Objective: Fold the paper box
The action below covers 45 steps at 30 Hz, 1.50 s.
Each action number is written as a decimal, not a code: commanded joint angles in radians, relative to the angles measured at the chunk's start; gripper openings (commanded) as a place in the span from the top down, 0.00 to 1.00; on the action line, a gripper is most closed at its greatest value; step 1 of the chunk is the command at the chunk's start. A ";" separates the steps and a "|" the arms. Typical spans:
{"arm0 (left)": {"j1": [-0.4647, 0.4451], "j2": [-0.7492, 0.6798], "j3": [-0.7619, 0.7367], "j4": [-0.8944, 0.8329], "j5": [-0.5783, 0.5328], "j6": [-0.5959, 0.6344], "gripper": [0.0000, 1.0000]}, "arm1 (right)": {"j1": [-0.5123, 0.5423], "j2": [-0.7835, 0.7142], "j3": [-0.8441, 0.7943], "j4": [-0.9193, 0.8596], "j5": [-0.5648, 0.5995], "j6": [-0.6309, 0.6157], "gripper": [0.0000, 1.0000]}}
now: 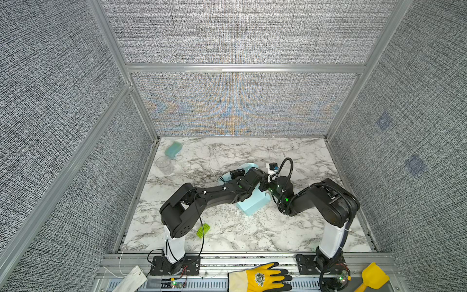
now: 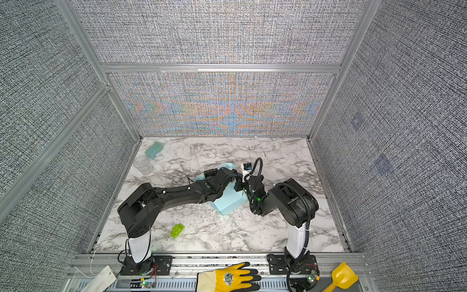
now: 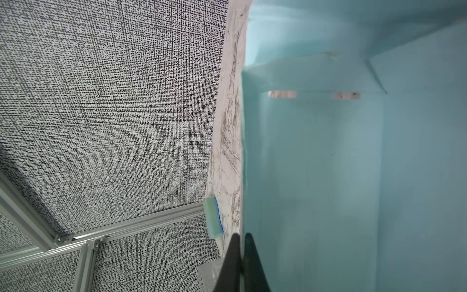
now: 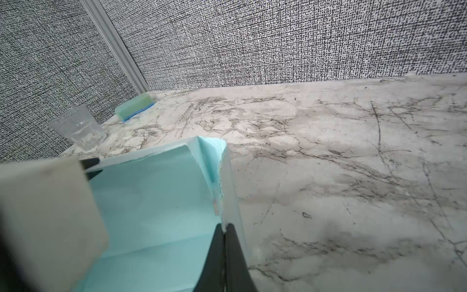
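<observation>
The paper box (image 1: 252, 205) (image 2: 228, 204) is a pale light-blue, partly raised shell in the middle of the marble table, mostly under both wrists. My left gripper (image 3: 242, 237) is shut on one upright wall of the paper box (image 3: 328, 164), one finger on each side. My right gripper (image 4: 224, 225) is shut on the edge of another wall of the paper box (image 4: 156, 202), beside a crumpled corner flap. In the right wrist view the left arm's dark fingers (image 4: 91, 163) pinch the adjoining wall. In both top views the fingertips are hidden by the wrists.
A teal sponge-like block (image 1: 173, 149) and a clear glass (image 1: 164, 164) stand at the back left corner. A lime-green toy brick (image 1: 203, 230) lies by the left arm's base. A yellow glove (image 1: 260, 278) and a yellow scoop (image 1: 374, 276) lie on the front rail.
</observation>
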 commanded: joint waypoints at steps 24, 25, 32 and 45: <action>0.006 -0.036 -0.029 -0.009 0.029 -0.053 1.00 | 0.028 -0.007 -0.037 0.127 -0.123 0.092 0.93; 0.006 -0.040 -0.034 -0.003 0.030 -0.052 1.00 | 0.018 -0.008 -0.044 0.138 -0.144 0.098 0.88; 0.013 -0.058 -0.068 0.052 0.027 -0.015 1.00 | -0.081 -0.061 -0.082 0.135 -0.332 0.101 0.56; -0.006 -0.047 -0.112 0.191 -0.055 0.104 1.00 | -0.238 0.032 0.047 0.006 -0.519 0.163 0.54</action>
